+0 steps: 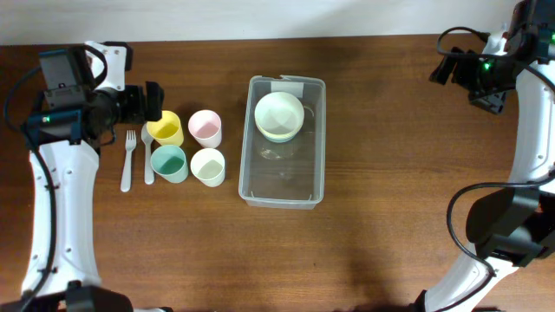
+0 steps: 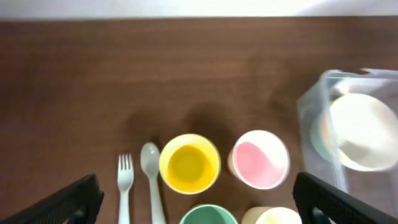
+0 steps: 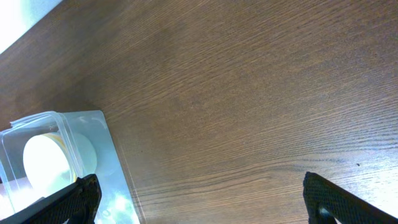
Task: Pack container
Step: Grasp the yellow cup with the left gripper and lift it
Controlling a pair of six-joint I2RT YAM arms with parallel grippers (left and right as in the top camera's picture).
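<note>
Dark wooden counter (image 1: 390,217): one clear container (image 1: 282,182), mid-counter, long axis front to back, bowls (image 1: 278,114) inside; left fingers (image 2: 68,202) spread wide, empty, above the cups (image 1: 206,127), nearer it than the right fingers (image 3: 348,199), likewise spread, empty.

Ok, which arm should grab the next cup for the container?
Left. Its open jaws hover close by the yellow cup, and the pink cup, green cup, cream cup, fork and spoon all lie on its side of the container. The right arm is far off beyond the container.
</note>
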